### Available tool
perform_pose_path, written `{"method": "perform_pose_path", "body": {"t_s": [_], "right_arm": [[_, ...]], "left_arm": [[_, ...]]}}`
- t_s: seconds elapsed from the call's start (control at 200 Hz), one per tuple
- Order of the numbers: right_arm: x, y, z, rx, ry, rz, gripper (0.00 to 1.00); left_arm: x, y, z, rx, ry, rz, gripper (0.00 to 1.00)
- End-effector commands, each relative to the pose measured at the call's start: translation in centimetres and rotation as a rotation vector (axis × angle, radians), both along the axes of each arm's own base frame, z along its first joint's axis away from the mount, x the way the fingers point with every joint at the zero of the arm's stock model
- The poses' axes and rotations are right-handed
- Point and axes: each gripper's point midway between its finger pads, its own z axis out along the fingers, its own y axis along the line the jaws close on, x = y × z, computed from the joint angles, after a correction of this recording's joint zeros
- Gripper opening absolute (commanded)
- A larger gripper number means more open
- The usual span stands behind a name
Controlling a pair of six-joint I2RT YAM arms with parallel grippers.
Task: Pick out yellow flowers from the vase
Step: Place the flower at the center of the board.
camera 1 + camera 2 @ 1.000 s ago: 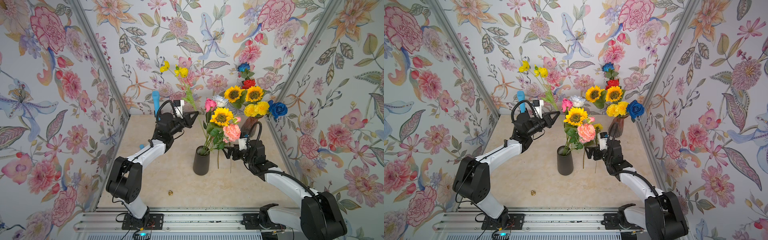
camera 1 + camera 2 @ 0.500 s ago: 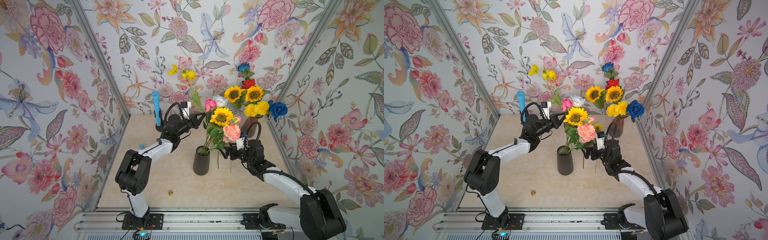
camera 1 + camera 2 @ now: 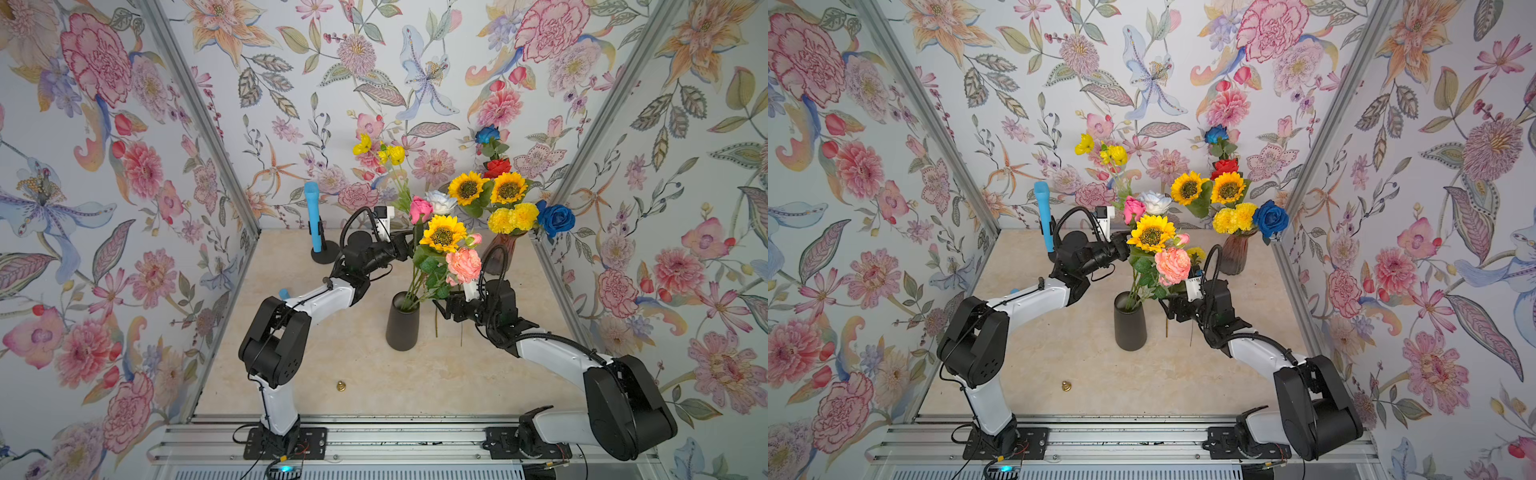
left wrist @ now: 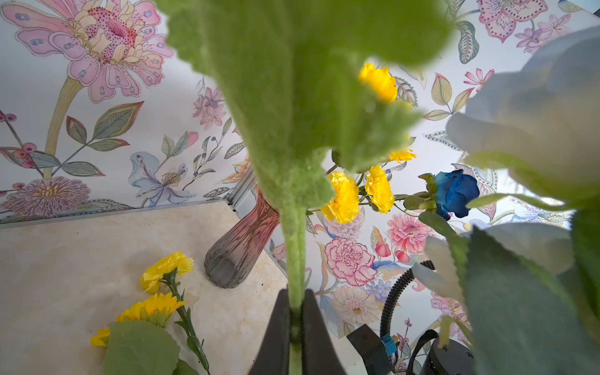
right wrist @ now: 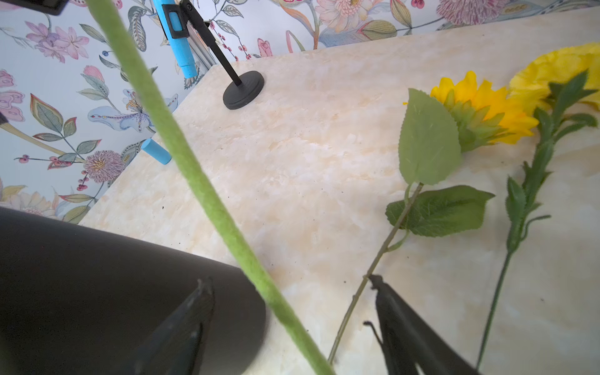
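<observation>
Marble tabletop point(image 3: 374, 374), raised left hand point(image 4: 295, 302) clamped on green stem point(image 4: 293, 246); low right hand point(image 5: 290, 285) apart

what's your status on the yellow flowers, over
Left gripper shut on yellow blossoms' stem. Right gripper open around a fuzzy stem. One sunflower in the black vase, two yellow flowers on the table. Pink roses crowd it.

We see two arms, the left arm point(image 3: 322, 299) and the right arm point(image 3: 552, 359), each built of white links between bulky black joint housings. Black base plates point(image 3: 284, 444) sit on a silver rail point(image 3: 395, 434). A black cable point(image 4: 391, 300) loops over each wrist beside a small white camera block point(image 3: 385, 214); the right arm's is ribbed. The fingers point(image 4: 316, 334) are matte black tapered wedges. Thin wires trail by a blue-lit unit point(image 3: 286, 468) at the left base
</observation>
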Motion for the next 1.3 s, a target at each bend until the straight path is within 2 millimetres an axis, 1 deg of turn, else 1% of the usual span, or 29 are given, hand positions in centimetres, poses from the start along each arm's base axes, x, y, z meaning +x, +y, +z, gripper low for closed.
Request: {"method": "perform_pose_path", "body": {"t_s": [0.0, 0.12, 0.21, 0.3, 0.345, 0.465, 0.52, 0.64, 0.861, 0.901, 0.966, 0.986, 1.031, 1.056, 1.131, 1.231, 1.296], "right_arm": [[0.8, 0.6, 1.5, 0.010, -0.047, 0.002, 0.70], [1.1, 0.8, 1.7, 0.012, -0.052, 0.007, 0.56], [1.3, 1.2, 1.8, 0.011, -0.047, 0.015, 0.50], [1.4, 1.5, 1.6, 0.002, -0.045, 0.024, 0.48], [1.5, 1.6, 1.6, -0.001, -0.045, 0.023, 0.45], [1.5, 1.6, 1.5, -0.005, -0.047, 0.023, 0.32], [1.5, 1.6, 1.5, -0.009, -0.048, 0.020, 0.24], [1.3, 1.5, 1.3, -0.018, -0.044, 0.022, 0.13], [1.1, 1.2, 1.4, -0.028, -0.048, 0.017, 0.01], [1.0, 1.2, 1.5, -0.029, -0.050, 0.016, 0.00], [1.0, 1.1, 1.5, -0.032, -0.051, 0.014, 0.00], [1.0, 1.1, 1.5, -0.032, -0.051, 0.012, 0.00], [0.9, 1.1, 1.5, -0.034, -0.052, 0.014, 0.00], [0.9, 1.1, 1.5, -0.034, -0.052, 0.013, 0.00], [0.9, 1.1, 1.5, -0.035, -0.049, 0.015, 0.00], [0.8, 1.1, 1.4, -0.044, -0.045, 0.016, 0.00], [0.7, 0.9, 1.4, -0.050, -0.040, 0.011, 0.00]], "left_arm": [[-0.4, -0.7, 0.6, -0.012, -0.021, -0.036, 0.00], [-0.4, -0.9, 0.3, -0.012, -0.013, -0.043, 0.00], [-0.4, -1.1, 0.1, -0.013, -0.008, -0.050, 0.00], [-0.5, -1.3, -0.1, -0.010, -0.007, -0.055, 0.00], [-0.6, -1.4, -0.1, -0.009, -0.006, -0.057, 0.00], [-0.7, -1.4, -0.2, -0.005, -0.005, -0.058, 0.00], [-0.6, -1.4, -0.3, -0.002, -0.003, -0.055, 0.00], [-0.8, -1.6, -0.2, -0.002, -0.009, -0.067, 0.00], [-0.7, -1.6, -0.1, 0.030, -0.027, -0.056, 0.00], [-0.7, -1.6, 0.0, 0.034, -0.029, -0.056, 0.08], [-0.8, -1.6, 0.2, 0.039, -0.035, -0.054, 0.12], [-0.8, -1.6, 0.2, 0.041, -0.037, -0.053, 0.14], [-0.8, -1.5, 0.3, 0.047, -0.041, -0.050, 0.24], [-0.7, -1.5, 0.3, 0.051, -0.043, -0.045, 0.26], [-0.7, -1.4, 0.4, 0.065, -0.052, -0.036, 0.32], [-0.8, -1.4, 0.3, 0.072, -0.056, -0.039, 0.33], [-0.8, -1.4, 0.4, 0.075, -0.060, -0.040, 0.39]]}}
